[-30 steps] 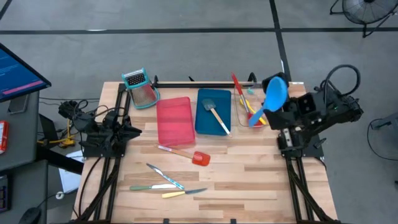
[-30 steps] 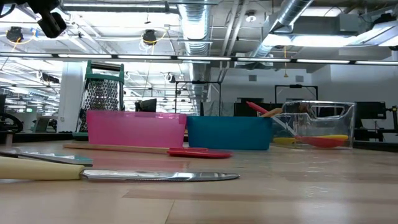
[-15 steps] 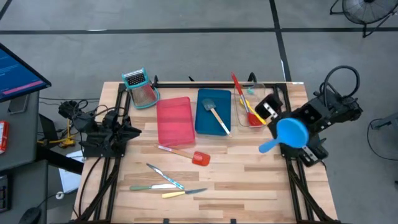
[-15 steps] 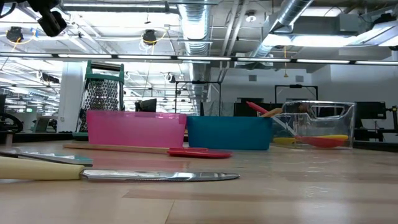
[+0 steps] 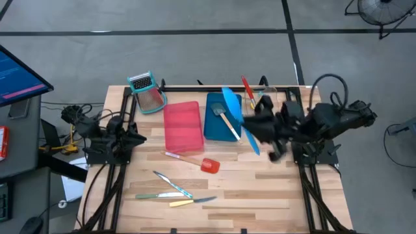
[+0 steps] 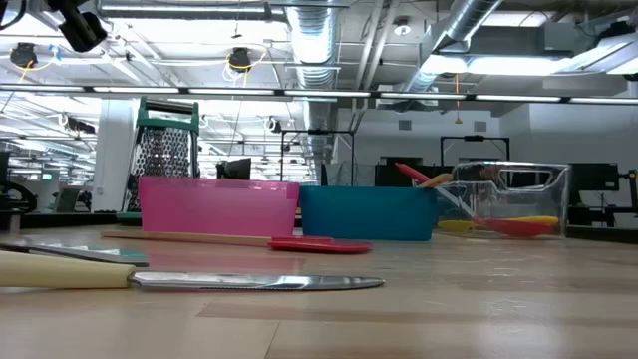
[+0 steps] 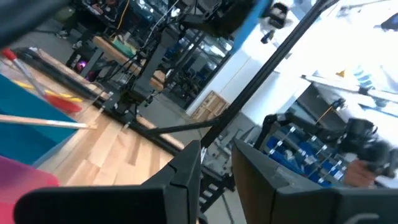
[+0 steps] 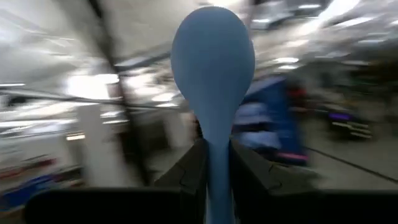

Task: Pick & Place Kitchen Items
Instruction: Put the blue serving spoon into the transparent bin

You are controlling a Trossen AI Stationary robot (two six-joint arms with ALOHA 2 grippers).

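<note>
Blue spoon (image 5: pixel 235 114) is pinched by its handle between the right gripper (image 5: pixel 265 133) fingers, bowl up, carried in the air over the blue tray (image 5: pixel 214 123) and the gap next to it. In the right wrist view the spoon (image 8: pixel 213 68) stands straight up from the narrow pinch w/ the room smeared behind it, so the arm looks to be swinging fast.

Risks, as I judge them:
- Grip is only on the thin handle; a fast swing could let the spoon rotate or slip out, landing on the table or in the wrong tray.
- The grey spatula (image 5: pixel 227 121) already lies in the blue tray, handle sticking out toward the table front. A low pass or drop there could knock it.
- Just right of the blue tray, the clear tray (image 5: pixel 249 120) holds the long red spoon (image 5: pixel 247 88); its handle pokes over the rim and could get clipped by the arm.

Left gripper (image 7: pixel 216 177) is parked well left of the blue tray, fingers set narrow w/ nothing btwn them; no conflict.

Still loose on the table in front of the blue tray: red spatula (image 5: pixel 195 160) and knives (image 5: pixel 172 190).
</note>
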